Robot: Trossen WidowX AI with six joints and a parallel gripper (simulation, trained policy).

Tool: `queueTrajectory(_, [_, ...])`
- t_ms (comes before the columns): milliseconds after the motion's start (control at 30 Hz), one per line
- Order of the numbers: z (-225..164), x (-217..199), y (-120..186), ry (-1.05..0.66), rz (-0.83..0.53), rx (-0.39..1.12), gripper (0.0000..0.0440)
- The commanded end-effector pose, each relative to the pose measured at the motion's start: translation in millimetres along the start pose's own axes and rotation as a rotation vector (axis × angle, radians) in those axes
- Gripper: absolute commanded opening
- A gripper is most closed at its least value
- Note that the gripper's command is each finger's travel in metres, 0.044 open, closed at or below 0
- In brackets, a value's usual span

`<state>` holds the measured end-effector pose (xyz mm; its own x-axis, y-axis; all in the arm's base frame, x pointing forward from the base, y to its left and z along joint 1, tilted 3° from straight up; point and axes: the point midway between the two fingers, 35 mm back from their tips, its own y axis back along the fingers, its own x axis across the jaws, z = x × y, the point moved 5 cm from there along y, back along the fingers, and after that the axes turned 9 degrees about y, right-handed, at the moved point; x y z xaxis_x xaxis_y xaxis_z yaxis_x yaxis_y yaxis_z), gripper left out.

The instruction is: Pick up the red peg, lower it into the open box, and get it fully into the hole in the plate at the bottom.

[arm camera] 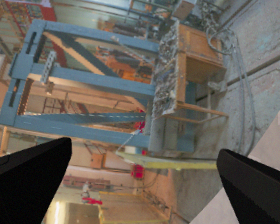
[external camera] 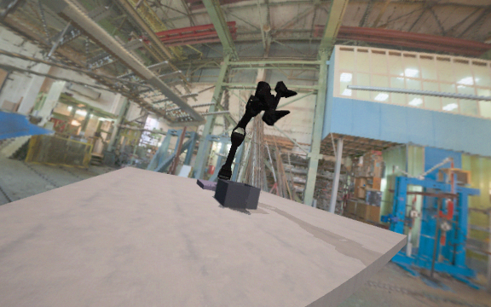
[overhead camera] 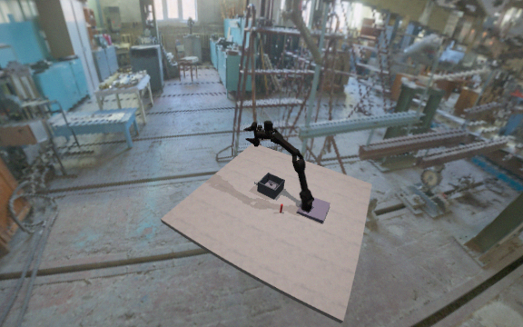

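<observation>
The red peg (overhead camera: pixel 281 208) stands upright on the table between the box and the arm's base. It is not seen in the exterior view or the wrist view. The open dark box (overhead camera: pixel 267 192) (external camera: pixel 233 195) stands on the table. A pale plate (overhead camera: pixel 274 186) with a small dark spot shows at its bottom in the top view; the exterior view shows only the outer walls. My gripper (overhead camera: pixel 247 134) (external camera: pixel 292 102) (arm camera: pixel 146 152) is open and empty, raised high above the table, well away from the peg and box. Its fingers point out sideways.
The table (overhead camera: pixel 243 236) (external camera: pixel 143 239) carries the arm's purple base plate (overhead camera: pixel 321 211) (external camera: pixel 205 184), near the peg. The arm reaches up from it, past the box. A small light piece sticks out at the box's left side in the top view. The wrist view shows mostly the workshop.
</observation>
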<state>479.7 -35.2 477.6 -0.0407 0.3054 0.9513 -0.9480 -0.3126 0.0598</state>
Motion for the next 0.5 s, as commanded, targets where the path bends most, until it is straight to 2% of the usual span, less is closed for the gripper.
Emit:
queueTrajectory(0, [-0.5, 0.3, 1.5, 0.022, -0.001, -0.004, 0.0426])
queueTrajectory(33, [-1.4, -0.2, 2.8, 0.042, -0.004, -0.006, 0.0440])
queueTrajectory(267, [-16.8, -9.0, 15.5, 0.167, -0.064, -0.002, 0.0440])
queueTrajectory(467, [-50.2, -14.0, 30.2, 0.227, -0.133, 0.042, 0.0440])
